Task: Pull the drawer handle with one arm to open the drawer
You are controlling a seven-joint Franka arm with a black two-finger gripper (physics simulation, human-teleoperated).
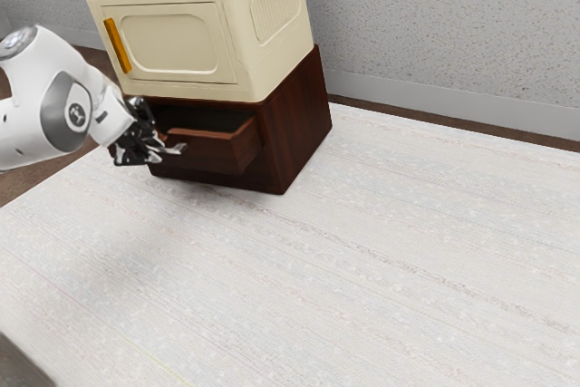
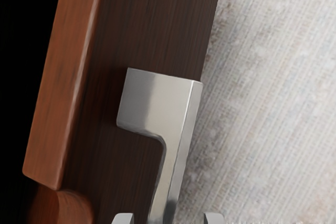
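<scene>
Exterior view, brown wooden drawer [image 1: 220, 153] is seen partly open, silver metal handle [image 2: 157, 100] is flanked by black two-finger tool [image 1: 159, 147], spread wide.

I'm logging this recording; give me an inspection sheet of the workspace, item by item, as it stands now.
Surface: pale, streaked floor covering under the cabinet.
Job's things: drawer partly pulled out of the dark reddish wooden cabinet; its silvery handle is on the front.
Clutter: cream unit with an orange-yellow handle, standing on the cabinet.
Grippers: one end effector at the drawer handle, fingers apart on either side of it, gaps visible, so not clamped.
Cables: nothing seen.
Surroundings: speckled grey wall with a paler baseboard; a dark, unidentified shape at the exterior view's lower left corner.
</scene>
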